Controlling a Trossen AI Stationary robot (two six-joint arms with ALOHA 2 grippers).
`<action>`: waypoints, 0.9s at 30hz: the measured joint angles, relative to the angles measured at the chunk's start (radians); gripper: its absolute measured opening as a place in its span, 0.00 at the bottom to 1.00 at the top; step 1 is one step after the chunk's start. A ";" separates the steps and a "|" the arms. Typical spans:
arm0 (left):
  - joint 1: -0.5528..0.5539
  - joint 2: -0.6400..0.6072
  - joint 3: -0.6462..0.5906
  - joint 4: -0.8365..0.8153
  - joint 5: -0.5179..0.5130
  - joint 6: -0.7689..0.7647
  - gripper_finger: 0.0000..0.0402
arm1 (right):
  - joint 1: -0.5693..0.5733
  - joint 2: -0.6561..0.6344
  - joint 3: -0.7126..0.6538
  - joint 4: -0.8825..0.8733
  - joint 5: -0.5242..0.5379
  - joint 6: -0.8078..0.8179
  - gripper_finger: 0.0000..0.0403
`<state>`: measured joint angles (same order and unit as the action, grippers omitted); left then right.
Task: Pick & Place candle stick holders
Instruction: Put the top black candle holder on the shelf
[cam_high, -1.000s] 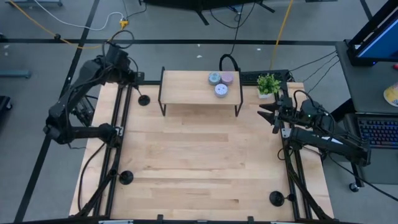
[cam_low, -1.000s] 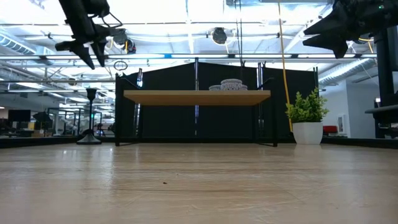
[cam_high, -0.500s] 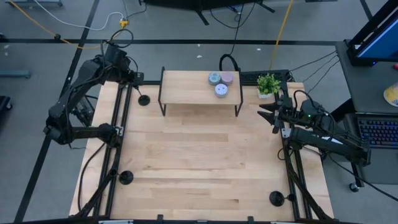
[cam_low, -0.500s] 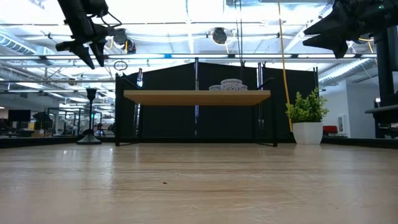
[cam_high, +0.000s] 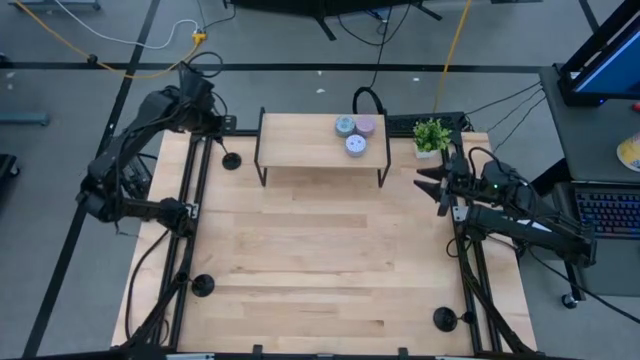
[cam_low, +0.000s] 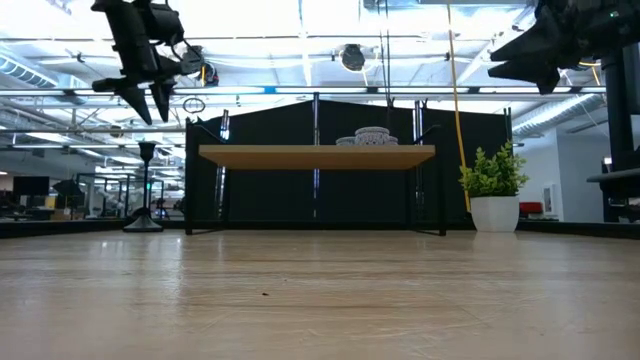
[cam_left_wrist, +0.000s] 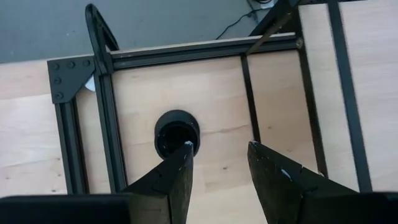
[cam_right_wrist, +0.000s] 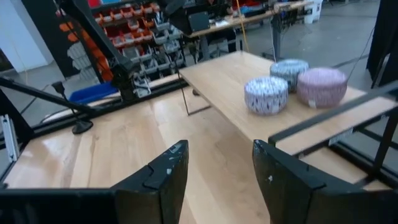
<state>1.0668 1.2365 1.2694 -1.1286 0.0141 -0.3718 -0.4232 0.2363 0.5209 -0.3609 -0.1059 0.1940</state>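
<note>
Above the far left corner of the bench, the left tool (cam_high: 213, 122) hangs high with its two dark fingers spread and nothing between them. Directly beneath it stands a small black candle stick holder with a round disc base and thin stem (cam_left_wrist: 177, 132), just beside the black frame rail (cam_left_wrist: 111, 121) on the pale wooden bench (cam_high: 320, 260); in the low view it (cam_low: 147, 190) rises left of the shelf.

At the right side the right tool (cam_high: 428, 181) waits in the air, fingers likewise spread and empty, pointing toward the small wooden shelf on black legs (cam_high: 320, 145). Three short round pucks, pale grey (cam_high: 345, 125), lavender (cam_high: 366, 125) and white (cam_high: 355, 145), sit close together on that shelf. A small green potted plant (cam_high: 431, 136) stands just right of it.

Two more black holders stand near the front edge, one at the left (cam_high: 202, 285) and one at the right (cam_high: 444, 319), well apart.
</note>
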 joint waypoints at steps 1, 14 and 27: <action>0.000 0.003 0.000 0.000 -0.004 -0.003 0.40 | 0.000 0.000 0.000 -0.010 0.000 0.001 0.42; 0.000 0.005 0.000 0.022 -0.032 -0.056 0.40 | 0.000 -0.012 0.000 -0.009 0.000 -0.024 0.42; 0.000 0.008 0.000 0.038 -0.046 -0.105 0.39 | 0.000 -0.143 -0.009 -0.047 0.005 -0.020 0.42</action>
<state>1.0668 1.2442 1.2694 -1.0908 -0.0322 -0.4770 -0.4233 0.0931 0.5122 -0.4083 -0.1013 0.1740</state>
